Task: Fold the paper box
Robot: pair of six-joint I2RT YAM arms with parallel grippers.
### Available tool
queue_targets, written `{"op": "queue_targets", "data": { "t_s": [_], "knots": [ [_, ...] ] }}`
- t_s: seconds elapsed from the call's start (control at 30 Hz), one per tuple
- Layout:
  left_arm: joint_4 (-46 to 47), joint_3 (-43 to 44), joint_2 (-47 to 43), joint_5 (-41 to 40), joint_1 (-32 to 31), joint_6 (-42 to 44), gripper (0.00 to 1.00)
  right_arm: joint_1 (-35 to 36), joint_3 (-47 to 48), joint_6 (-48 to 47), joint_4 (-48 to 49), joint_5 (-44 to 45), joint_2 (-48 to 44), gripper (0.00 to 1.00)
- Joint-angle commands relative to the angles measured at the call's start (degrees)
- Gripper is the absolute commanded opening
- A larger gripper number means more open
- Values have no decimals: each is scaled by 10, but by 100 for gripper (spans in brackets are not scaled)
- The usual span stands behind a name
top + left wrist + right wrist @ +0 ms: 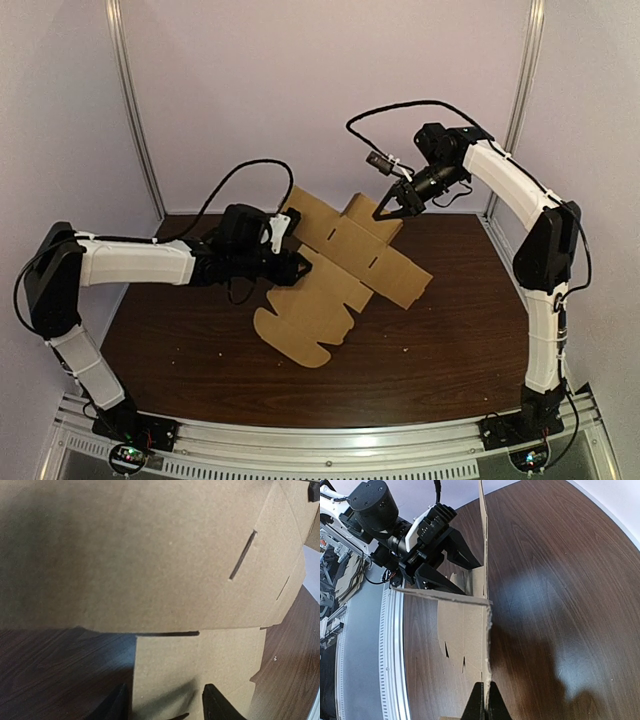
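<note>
On the left, the left end effector [298,265] reaches to the left edge of the paper box [345,275], its fingers spread apart on either side of a brown panel without clamping it. The box is an unfolded, slotted cardboard blank in the middle of the dark wooden surface [450,350], with its long axis running from a rounded flap lying near-left up to a raised far-right part. There the right end effector [392,210] is closed, pinching the blank's upper edge.
</note>
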Motion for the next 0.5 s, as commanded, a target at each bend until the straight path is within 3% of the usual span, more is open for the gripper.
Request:
{"op": "queue_targets", "data": {
  "t_s": [0.0,0.27,0.47],
  "knots": [
    [1,30,14,29,-1,-8,48,-2,-15,12,-183,-15,-8,0],
    [10,31,16,57,-1,1,18,-12,-52,72,-125,-13,-13,0],
    [11,39,43,103,-1,-9,7,-15,-99,117,-72,-1,-15,0]
  ]
}}
